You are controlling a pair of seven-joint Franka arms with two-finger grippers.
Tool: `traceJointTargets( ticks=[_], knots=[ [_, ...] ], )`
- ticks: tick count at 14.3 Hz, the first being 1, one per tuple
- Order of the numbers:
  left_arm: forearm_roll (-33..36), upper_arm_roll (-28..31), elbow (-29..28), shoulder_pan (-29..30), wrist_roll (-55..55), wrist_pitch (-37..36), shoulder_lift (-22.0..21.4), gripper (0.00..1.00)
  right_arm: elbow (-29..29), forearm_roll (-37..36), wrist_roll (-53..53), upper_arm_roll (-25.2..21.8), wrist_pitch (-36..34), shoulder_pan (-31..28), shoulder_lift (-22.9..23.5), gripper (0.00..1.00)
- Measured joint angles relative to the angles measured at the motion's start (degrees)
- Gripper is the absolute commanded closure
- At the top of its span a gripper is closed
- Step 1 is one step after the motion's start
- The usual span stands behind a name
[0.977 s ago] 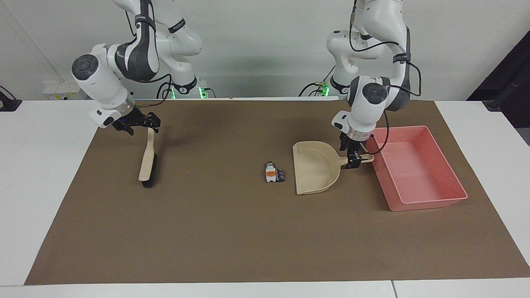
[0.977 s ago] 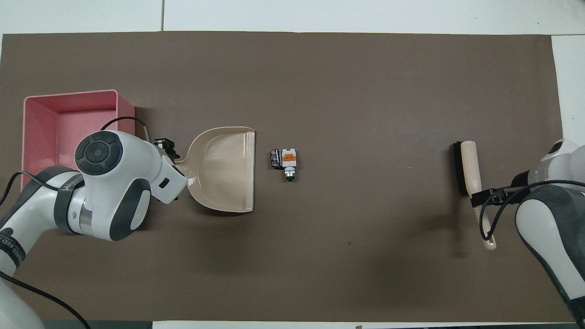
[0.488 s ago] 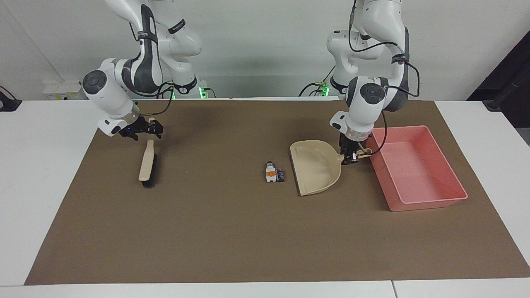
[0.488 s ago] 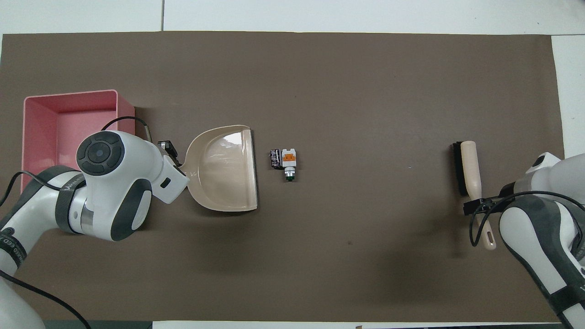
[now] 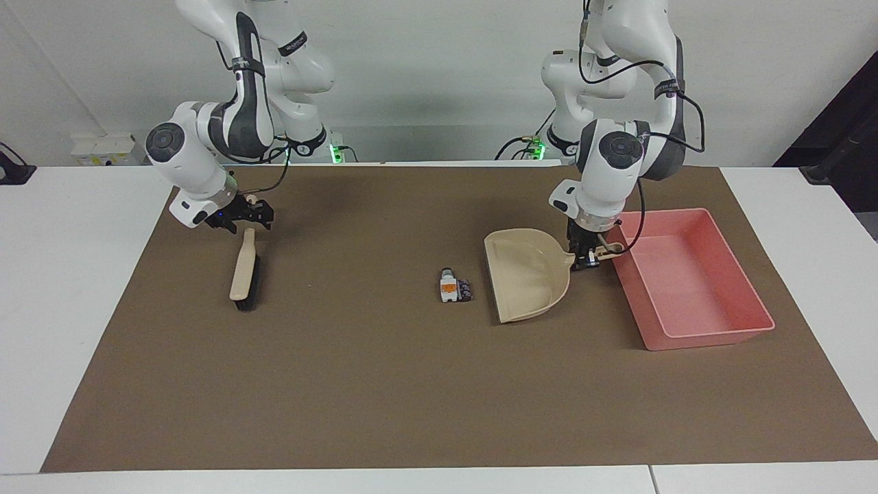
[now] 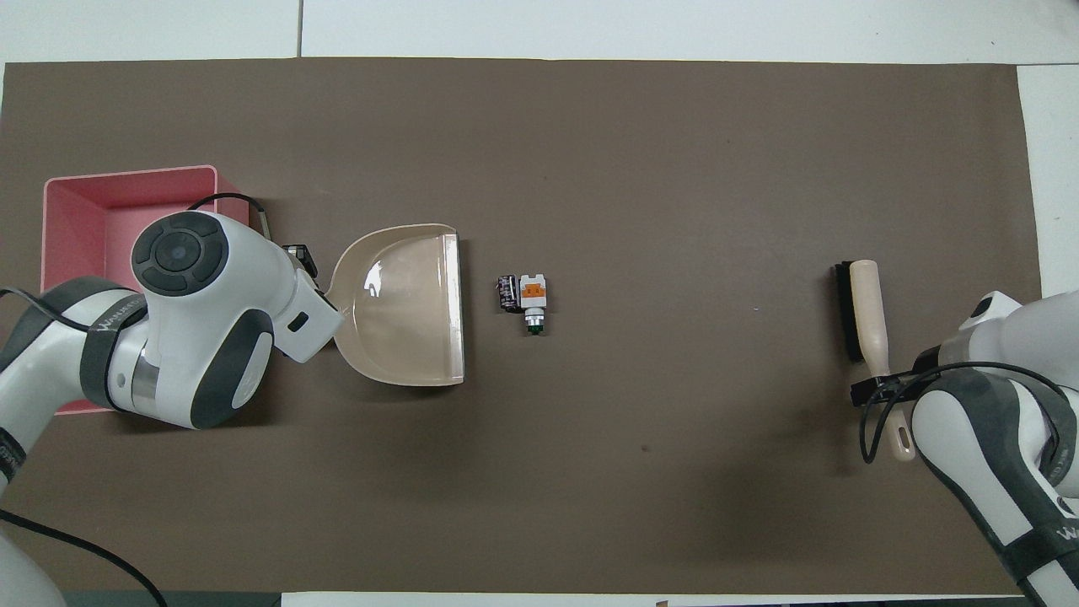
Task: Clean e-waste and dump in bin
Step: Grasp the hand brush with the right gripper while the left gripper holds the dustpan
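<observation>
Two scraps of e-waste, a white piece with an orange patch (image 5: 448, 288) and a dark chip-like piece (image 5: 465, 291), lie touching each other on the brown mat (image 5: 384, 384), unswept. Neither is in the dustpan (image 5: 525, 274) nor in the pink bin (image 5: 744, 326), which looks empty. No part of the dumping is done.

Left gripper (image 5: 586, 259): its jaws are closed on the dustpan's handle, at the end nearest the bin. The pan's open mouth faces the scraps, which lie well clear of these jaws, just beside the pan's lip with a small gap of mat between. The bin stands just beside the jaws, at the left arm's end of the table.

Right gripper (image 5: 252, 214): it is over the handle end of the brush (image 5: 245, 271), which lies flat on the mat. Its jaws are parted and do not yet have hold of the handle; judged from the brush lying flat, it is not lifted. The scraps are well apart from these jaws, toward the dustpan.

Judgement: early stage. Outstanding: secure the brush, sweep both scraps into the pan, carry it over the bin, tip it out.
</observation>
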Motion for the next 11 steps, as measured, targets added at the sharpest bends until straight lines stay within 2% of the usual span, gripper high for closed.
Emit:
traceJointTargets(
  ticks=[2,4,6,7,9,11],
  knots=[
    [2.46,-0.02,0.78,-1.86,-0.13,-0.64,0.23,1.0,-0.3,0.0,-0.82,-0.01,0.16,-0.18,0.0,0.31],
    [3.52,-0.04,0.85,-3.71,-0.33,-0.68,0.61,1.0,-0.59,0.0,-0.95,-0.01,0.9,-0.27,0.0,0.43],
    [4.25,-0.03,1.07,-4.81,-1.75,-0.68,1.52,1.0,-0.66,0.0,-0.96,-0.01,0.97,-0.29,0.0,0.67],
    [4.38,-0.02,1.44,-5.02,-2.31,-0.69,2.06,1.0,-0.67,0.0,-0.96,-0.01,0.97,-0.29,0.0,0.82],
    [4.45,-0.02,2.7,-5.12,-3.01,-1.01,3.36,1.0,-0.68,0.0,-0.95,-0.01,0.97,-0.29,0.0,1.0],
    [5.03,-0.01,3.87,-5.91,-4.98,-1.83,4.77,1.0,-0.66,0.03,-1.01,0.03,0.91,-0.27,0.0,1.0]
  ],
)
